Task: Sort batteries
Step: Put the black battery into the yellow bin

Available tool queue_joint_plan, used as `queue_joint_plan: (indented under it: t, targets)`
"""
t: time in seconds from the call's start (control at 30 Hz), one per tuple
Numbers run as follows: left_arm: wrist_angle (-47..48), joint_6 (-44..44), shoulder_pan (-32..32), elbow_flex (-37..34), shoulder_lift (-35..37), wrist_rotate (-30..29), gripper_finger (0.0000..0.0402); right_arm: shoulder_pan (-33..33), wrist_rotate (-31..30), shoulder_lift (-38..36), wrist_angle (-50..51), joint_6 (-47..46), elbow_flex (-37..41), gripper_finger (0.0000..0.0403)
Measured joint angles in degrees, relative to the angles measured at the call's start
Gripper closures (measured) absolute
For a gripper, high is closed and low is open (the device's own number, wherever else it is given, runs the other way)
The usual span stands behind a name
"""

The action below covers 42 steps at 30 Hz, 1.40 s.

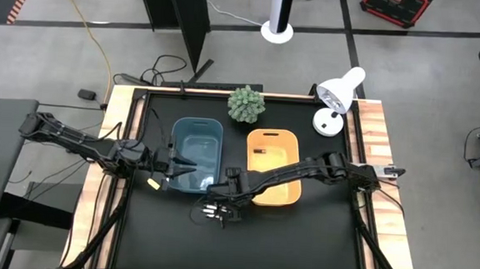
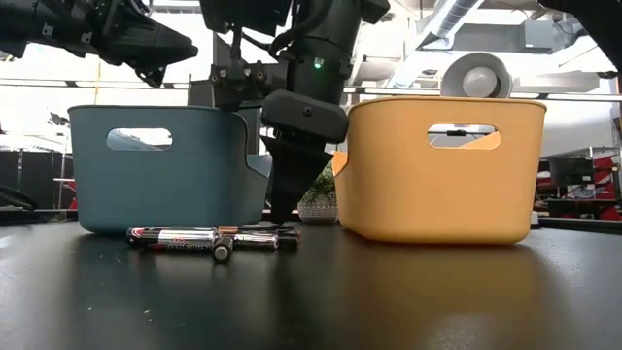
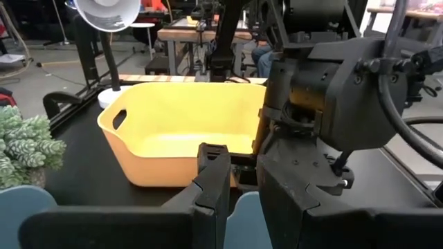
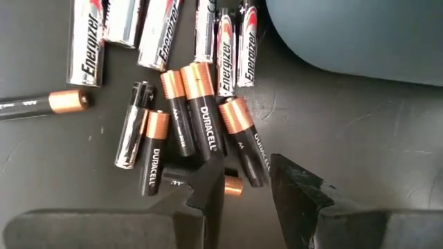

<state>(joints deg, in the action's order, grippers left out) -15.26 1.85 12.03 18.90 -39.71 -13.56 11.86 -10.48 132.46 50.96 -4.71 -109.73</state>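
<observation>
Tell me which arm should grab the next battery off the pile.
Right. The right gripper, jaws open, hangs directly over the batteries; the left gripper sits beside the blue bin.

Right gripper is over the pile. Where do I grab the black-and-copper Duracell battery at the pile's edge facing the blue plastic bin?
Pinch the Duracell battery across its black mid-body, coming straight down. It lies flat on the black table mat, so only its round sides offer purchase. Its outer side is free; a neighbouring battery crowds the other, so the right gripper probably must wedge one finger in.
</observation>
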Motion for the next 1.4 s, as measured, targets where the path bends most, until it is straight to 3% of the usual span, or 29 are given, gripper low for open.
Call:
queue_joint_plan:
  t: [1.0,1.4]
  targets:
    - [0.37,-0.09,0.00,0.00,0.03,-0.04,0.0331,-0.38,-1.29,-0.09,-2.47,1.77,1.81,0.0270]
    - [0.30,-0.09,0.00,0.00,0.03,-0.04,0.0331,-0.39,2.73,-0.07,-3.46,3.60,1.82,0.0271]
